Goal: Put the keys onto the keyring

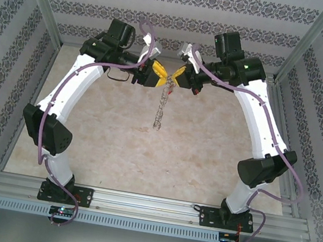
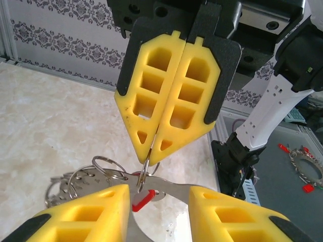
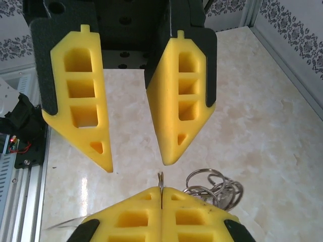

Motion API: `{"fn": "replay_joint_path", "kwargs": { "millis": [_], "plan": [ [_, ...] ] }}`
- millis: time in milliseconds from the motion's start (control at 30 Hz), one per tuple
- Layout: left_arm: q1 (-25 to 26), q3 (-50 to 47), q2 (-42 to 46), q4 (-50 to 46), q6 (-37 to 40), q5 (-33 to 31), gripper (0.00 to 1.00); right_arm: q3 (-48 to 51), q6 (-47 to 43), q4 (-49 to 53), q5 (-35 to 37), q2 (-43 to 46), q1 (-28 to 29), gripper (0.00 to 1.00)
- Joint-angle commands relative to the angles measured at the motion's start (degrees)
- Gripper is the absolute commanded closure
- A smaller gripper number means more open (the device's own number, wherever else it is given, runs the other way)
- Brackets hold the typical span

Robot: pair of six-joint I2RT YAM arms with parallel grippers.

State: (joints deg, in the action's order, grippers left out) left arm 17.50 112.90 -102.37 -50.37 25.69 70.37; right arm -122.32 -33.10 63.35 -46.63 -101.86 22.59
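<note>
Threading step, we judge. The right gripper pinches the keyring, jaws pressed together. The left gripper faces it, jaws spread. The key sits just below the keyring's pinched point. Next we must clamp the key and steer it onto the keyring.

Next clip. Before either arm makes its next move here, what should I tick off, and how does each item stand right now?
1. Right gripper shut on the keyring: ok.
2. Left gripper open, ready to take hold: ok.
3. Key in sight next to the pinched ring: ok.
4. Key already threaded on the keyring: cannot tell.
5. Keyring hanging clear of the table: ok.
</note>
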Motion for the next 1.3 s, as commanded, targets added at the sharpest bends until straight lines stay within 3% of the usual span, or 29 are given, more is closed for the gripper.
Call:
{"fn": "replay_joint_path", "kwargs": {
  "millis": [0,1267],
  "plan": [
    [-0.4,-0.1,0.4,-0.3,1.0,2.8,0.64,0.2,0.5,-1.9,-2.9,2.2,-0.5,1.00],
    [0.7,0.7,-1.7,3.8,-1.5,3.8,0.65,0.7,0.5,-1.8,-4.3,0.8,0.9,1.00]
  ]
}}
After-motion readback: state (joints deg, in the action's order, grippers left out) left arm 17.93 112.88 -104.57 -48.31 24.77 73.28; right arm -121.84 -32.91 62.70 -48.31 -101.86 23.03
